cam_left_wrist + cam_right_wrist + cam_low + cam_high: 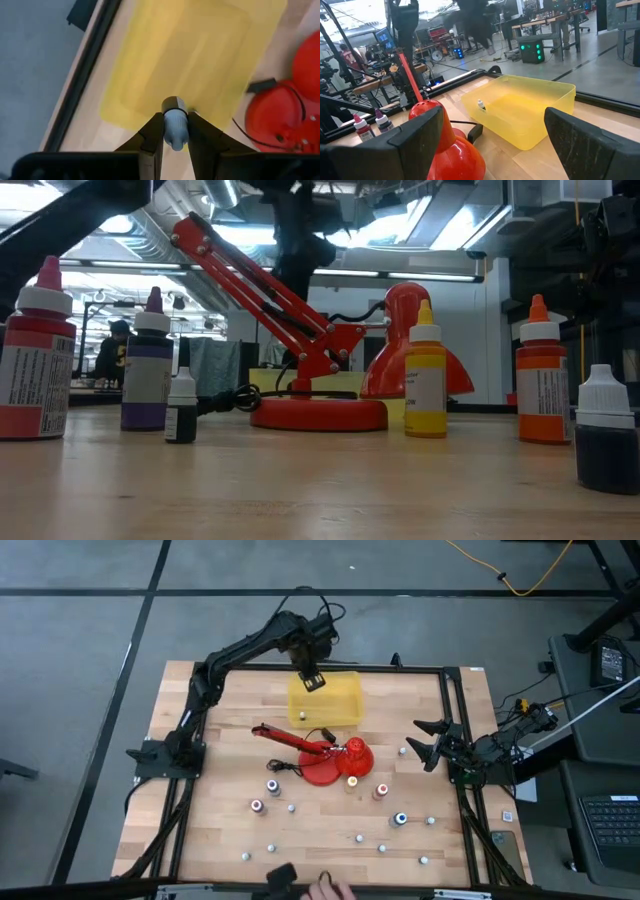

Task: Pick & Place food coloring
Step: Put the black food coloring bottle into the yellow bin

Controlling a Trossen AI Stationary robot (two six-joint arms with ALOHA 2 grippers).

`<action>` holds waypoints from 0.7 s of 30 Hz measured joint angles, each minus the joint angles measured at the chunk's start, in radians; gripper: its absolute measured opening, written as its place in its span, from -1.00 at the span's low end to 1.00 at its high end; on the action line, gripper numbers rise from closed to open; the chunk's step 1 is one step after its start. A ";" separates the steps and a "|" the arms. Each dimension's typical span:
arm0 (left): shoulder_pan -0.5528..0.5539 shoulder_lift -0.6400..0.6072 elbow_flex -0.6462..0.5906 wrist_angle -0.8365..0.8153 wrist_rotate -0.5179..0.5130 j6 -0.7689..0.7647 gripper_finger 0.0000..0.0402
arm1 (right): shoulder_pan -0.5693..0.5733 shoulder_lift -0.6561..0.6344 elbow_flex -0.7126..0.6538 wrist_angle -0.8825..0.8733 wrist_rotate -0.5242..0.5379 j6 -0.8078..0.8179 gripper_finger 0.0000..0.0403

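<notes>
Although each standing bottle carries a printed label, no writing is legible. Left claw hangs above the yellow bin, pinching a small pale-capped bottle whose long axis runs along the fingers, cap toward the wrist. Right claw waits spread at the counter's right edge. Remaining food coloring bottles stand upright, tips up, on the light wooden counter beside a red lamp; a workshop lies behind.

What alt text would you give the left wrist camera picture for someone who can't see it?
The left gripper holds a small pale-capped dropper bottle between its two dark fingers, above a yellow plastic bin. Part of a red lamp sits beside the bin on the wooden table.
</notes>
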State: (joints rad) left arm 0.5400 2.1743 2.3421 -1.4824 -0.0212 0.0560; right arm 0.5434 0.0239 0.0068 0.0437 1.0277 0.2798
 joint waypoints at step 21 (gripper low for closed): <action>0.053 0.078 -0.001 0.032 -0.012 0.029 -0.69 | 0.000 0.000 0.000 0.000 0.000 0.000 0.72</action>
State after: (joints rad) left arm 0.5934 2.2525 2.3409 -1.4508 -0.0336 0.0854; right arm 0.5436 0.0240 0.0068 0.0437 1.0276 0.2798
